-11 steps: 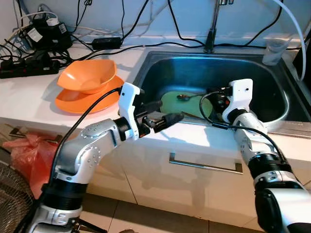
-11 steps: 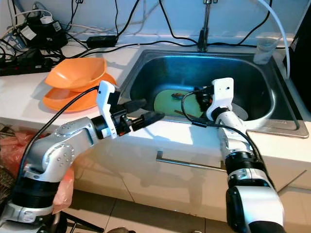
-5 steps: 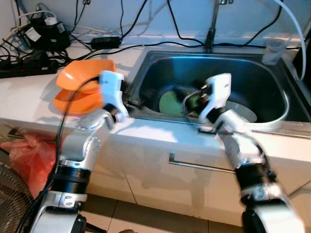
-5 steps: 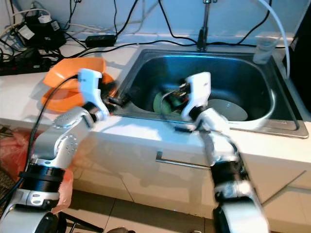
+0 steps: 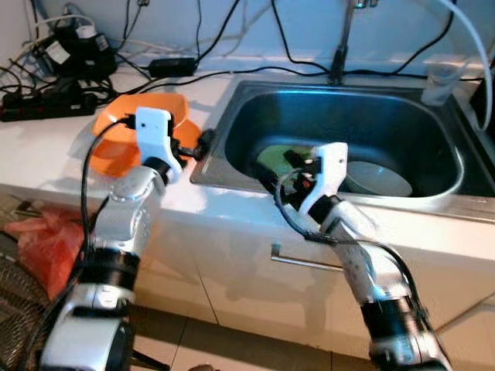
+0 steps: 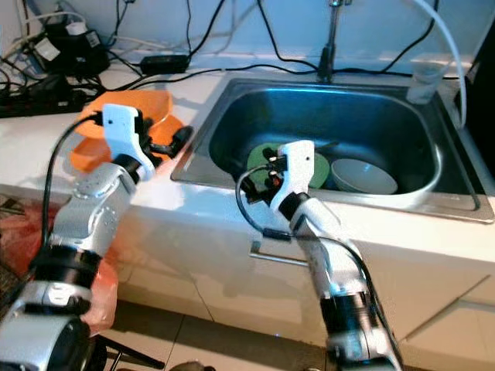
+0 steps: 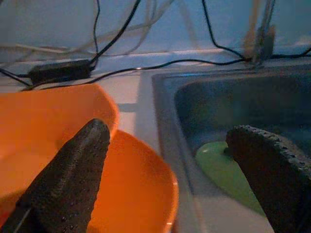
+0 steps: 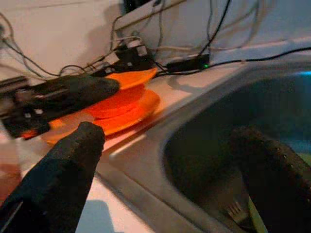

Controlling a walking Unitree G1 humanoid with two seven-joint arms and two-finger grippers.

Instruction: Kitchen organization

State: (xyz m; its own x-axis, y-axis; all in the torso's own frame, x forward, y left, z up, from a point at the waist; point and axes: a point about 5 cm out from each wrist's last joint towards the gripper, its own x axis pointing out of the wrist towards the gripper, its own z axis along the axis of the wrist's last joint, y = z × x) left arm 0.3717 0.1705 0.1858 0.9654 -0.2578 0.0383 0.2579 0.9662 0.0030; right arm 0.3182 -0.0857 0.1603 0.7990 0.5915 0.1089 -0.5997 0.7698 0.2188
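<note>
An orange bowl (image 5: 143, 112) sits on an orange plate (image 5: 104, 158) on the white counter, left of the sink (image 5: 232, 124). My left gripper (image 5: 198, 144) hovers open right beside them, at the sink's left rim, holding nothing; in its wrist view the fingers (image 7: 73, 179) frame the orange plate (image 7: 138, 194) and a green plate (image 7: 221, 167). That green plate (image 5: 280, 157) lies in the sink next to a pale bowl (image 5: 379, 178). My right gripper (image 5: 276, 170) is open and empty over the sink's front left corner, pointing toward the orange dishes (image 8: 126, 99).
Power strips, adapters and black cables (image 5: 54, 73) crowd the back left of the counter. A tap (image 5: 340, 46) and a clear cup (image 5: 439, 81) stand behind the sink. A red bag (image 5: 35, 247) hangs from a cabinet handle at left. A drawer handle (image 5: 298, 261) runs below the counter.
Both arms swung left. My left gripper drew back from the sink's front edge to the orange dishes. My right gripper crossed from the sink's right side to its front left corner.
</note>
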